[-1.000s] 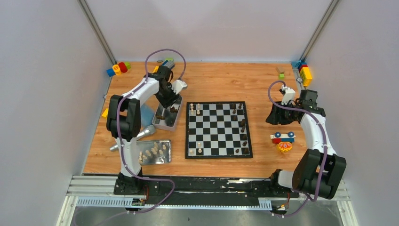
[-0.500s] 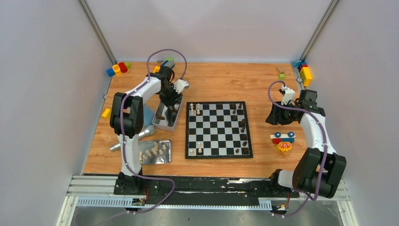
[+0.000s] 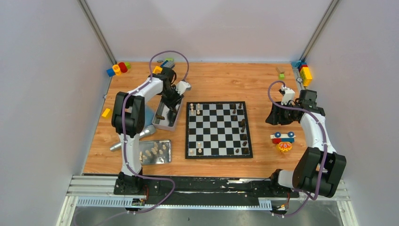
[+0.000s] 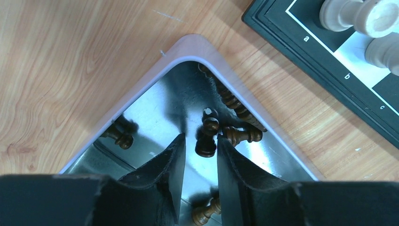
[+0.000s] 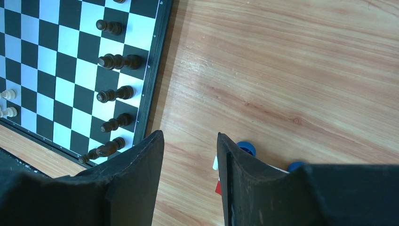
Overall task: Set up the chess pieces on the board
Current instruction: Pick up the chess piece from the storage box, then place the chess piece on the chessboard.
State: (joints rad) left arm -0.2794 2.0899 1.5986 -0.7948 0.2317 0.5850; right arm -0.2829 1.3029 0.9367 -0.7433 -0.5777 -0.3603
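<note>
near tray (image 3: 165, 159): a shiny metal tray flat on the worktop (image 3: 221, 80), left of the board's near corner. Loose cream pieces (image 3: 151, 152) lie in it.
board (image 3: 218, 129): flat at mid worktop, between the two arms.
cream pieces on the board: a few along its left edge, some at the near corner and some at the far corner.
dark pieces (image 5: 114, 61) on the board: several in a line along its right edge.
toy car (image 3: 283, 137): on the worktop right of the board and apart from it. A round yellow-and-red toy sits just nearer.
right hand (image 5: 190, 136): over bare wood between the board's right edge and the toy car. Its fingers are moderately parted with nothing between them.
far tray (image 3: 164, 127): a deeper metal tray just beside the board's far-left corner. Dark pieces lie in it, several lined along the wall nearest the board.
left hand (image 4: 200, 139): lowered into the far tray, fingertips narrowly apart on either side of one dark piece (image 4: 206, 141). The piece sits close against one finger and a slit of tray shows by the other, so it is not clamped.
blocks (image 3: 118, 68): colourful, in both far corners.
</note>
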